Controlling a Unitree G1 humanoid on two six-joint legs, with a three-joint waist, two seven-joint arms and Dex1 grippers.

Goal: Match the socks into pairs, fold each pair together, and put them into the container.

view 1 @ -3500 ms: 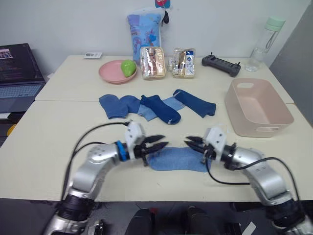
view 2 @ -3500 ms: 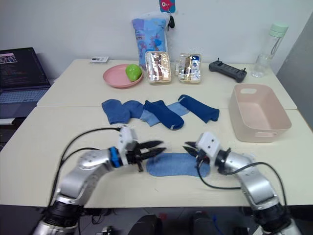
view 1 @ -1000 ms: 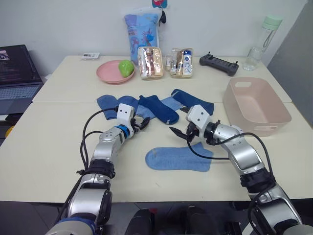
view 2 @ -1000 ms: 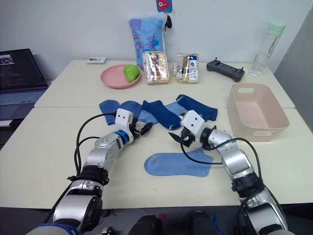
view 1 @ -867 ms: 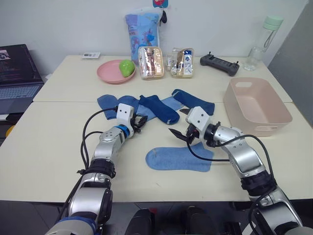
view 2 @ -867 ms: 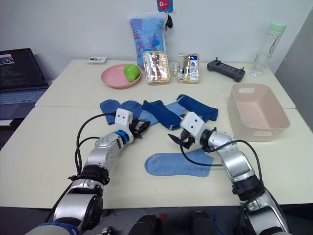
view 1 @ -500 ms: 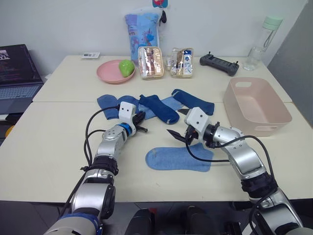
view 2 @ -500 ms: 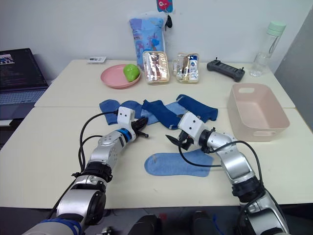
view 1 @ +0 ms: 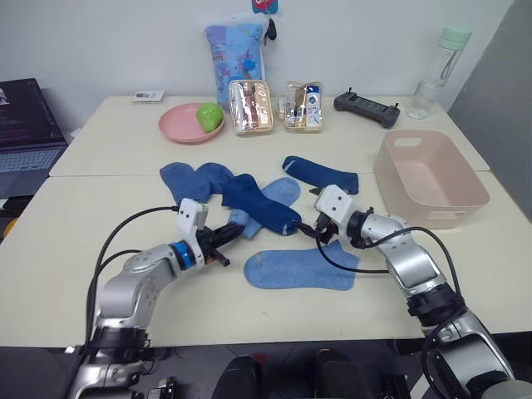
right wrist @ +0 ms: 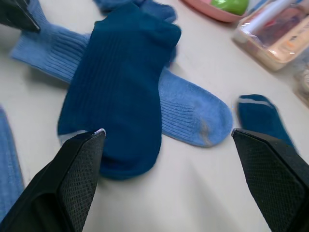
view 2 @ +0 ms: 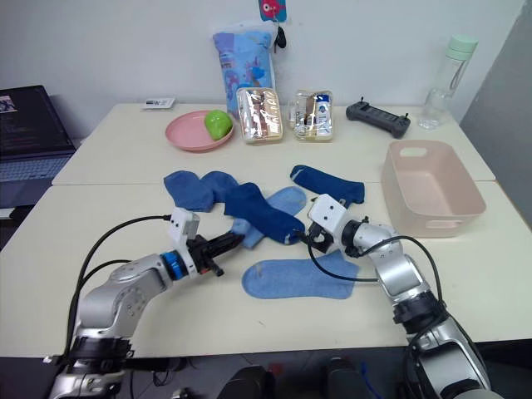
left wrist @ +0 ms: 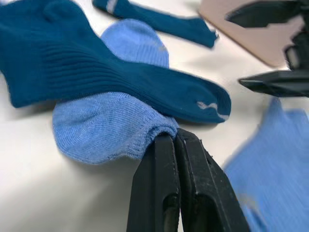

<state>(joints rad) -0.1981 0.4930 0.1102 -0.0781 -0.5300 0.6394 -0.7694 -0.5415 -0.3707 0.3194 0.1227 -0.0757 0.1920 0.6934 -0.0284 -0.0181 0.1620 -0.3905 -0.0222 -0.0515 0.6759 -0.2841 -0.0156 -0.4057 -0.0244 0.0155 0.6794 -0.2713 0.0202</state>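
Head camera first: my left gripper (view 1: 235, 235) is pinched tight on the cuff of a light blue sock (view 1: 270, 199), which runs up the table (view 1: 100, 212) underneath a dark blue sock (view 1: 253, 204) lying across it. My right gripper (view 1: 306, 232) sits just beside the toe end of that dark sock, fingers spread wide and holding nothing. Another light blue sock (view 1: 301, 268) lies flat near the front edge, between my two arms. Two mid-blue socks (view 1: 193, 177) sit to the left of the pile, and a navy sock (view 1: 320, 173) lies off to the right. The container (view 1: 430, 177) is on the right side of the table, close beside the navy sock, with nothing visible in it. At the back, a pink plate (view 1: 179, 127) holds a green fruit (view 1: 209, 115).

Left wrist cam: my fingers (left wrist: 161, 188) are closed right on the light sock's cuff, with the dark one draped over it.

Right wrist cam: both fingertips (right wrist: 75, 179) are far apart, the dark sock between them, crossing the light one.
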